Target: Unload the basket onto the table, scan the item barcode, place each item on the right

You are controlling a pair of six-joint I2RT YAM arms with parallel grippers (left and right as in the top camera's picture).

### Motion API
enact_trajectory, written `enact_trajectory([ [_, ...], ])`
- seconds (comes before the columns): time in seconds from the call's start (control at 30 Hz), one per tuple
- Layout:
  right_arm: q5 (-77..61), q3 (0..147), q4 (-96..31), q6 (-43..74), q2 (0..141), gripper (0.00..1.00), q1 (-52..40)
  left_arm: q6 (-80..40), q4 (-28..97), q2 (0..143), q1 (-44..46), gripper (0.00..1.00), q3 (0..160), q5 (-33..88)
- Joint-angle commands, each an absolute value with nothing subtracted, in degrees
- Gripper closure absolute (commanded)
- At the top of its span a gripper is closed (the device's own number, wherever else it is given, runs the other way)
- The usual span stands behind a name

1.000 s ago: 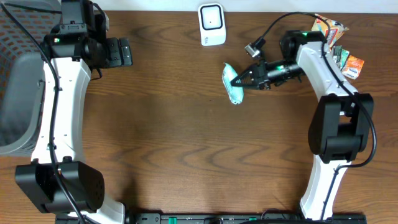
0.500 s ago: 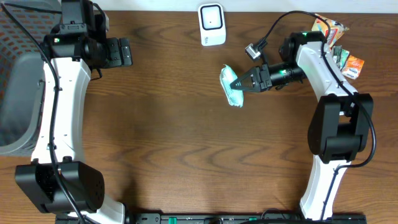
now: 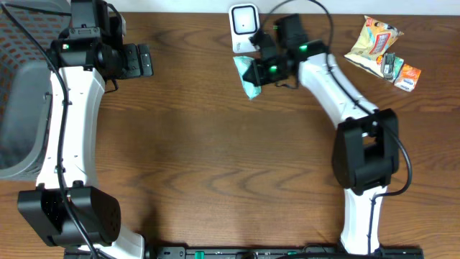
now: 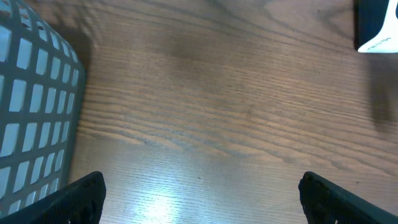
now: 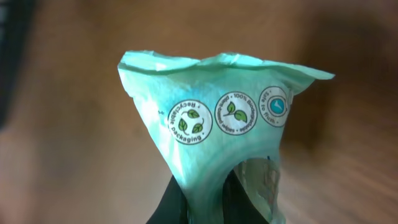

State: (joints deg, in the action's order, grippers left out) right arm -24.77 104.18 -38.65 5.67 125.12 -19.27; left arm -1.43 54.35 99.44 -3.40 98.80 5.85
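The right pincer (image 3: 260, 70) is clamped tight on a green packet (image 3: 248, 78), just beside the white scanner (image 3: 244, 29) on the worktop (image 3: 215, 158), while the left pincer (image 3: 144, 61) stands wide and empty.

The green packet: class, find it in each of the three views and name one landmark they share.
Overhead: green packet top centre, below the scanner, in the right gripper.
Left wrist: not in it.
Right wrist: fills the centre.
Shared landmark: brown wooden table.
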Motion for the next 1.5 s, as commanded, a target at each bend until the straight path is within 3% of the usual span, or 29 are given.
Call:
enact_trajectory([
  [0.0, 5.2, 107.8, -32.8, 13.2, 124.5, 0.99, -22.6, -0.6, 54.6, 99.3, -3.3, 0.02, 98.6, 5.7],
  [0.63, 5.8, 110.8, -3.2, 12.4, 129.7, 0.99, -23.1, -0.6, 54.6, 99.3, -3.3, 0.02, 98.6, 5.7],
  [1.13, 5.4, 110.9, -6.9, 12.2, 134.7, 0.99, -22.9, -0.6, 54.6, 99.3, -3.3, 0.02, 98.6, 5.7],
  [1.47, 6.1, 110.9, 2.0, -0.4, 136.1, 0.99, -23.0, -0.6, 54.6, 99.3, -3.3, 0.02, 98.6, 5.7],
])
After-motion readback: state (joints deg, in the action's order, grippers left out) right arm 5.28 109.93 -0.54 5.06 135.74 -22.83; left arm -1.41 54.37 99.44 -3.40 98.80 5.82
